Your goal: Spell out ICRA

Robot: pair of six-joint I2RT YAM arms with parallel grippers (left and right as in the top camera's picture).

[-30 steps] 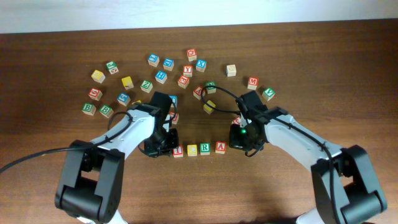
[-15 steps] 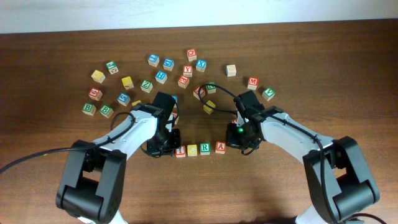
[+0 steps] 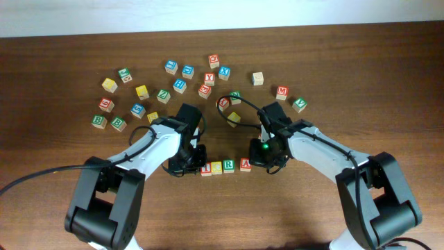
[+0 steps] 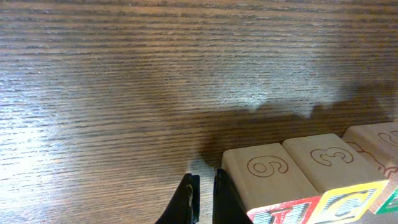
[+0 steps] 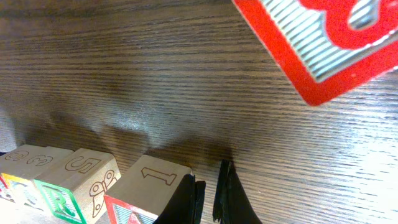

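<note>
ICRA row (image 3: 225, 167) parked right between the two jaw pairs: I end just beside left gripper (image 4: 202, 199), A end by right gripper (image 5: 208, 193). Both pressed together, pinching nothing. Red cube (image 5: 323, 43) looming past right jaws, loose cubes (image 3: 179, 85) scattered further off.

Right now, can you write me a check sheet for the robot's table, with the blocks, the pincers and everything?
Surface: brown wooden table, no spills seen.
Job's things: I block, C block, R block and A block lie in one row at the front, reading ICRA.
Clutter: many loose blocks scattered behind the row.
Grippers: left pincer at the I end, right pincer at the A end; both shut to a slit, holding nothing.
Cables: black cable loops by the right arm.
Surroundings: pale strip beyond the table's far edge; nothing else seen.
</note>
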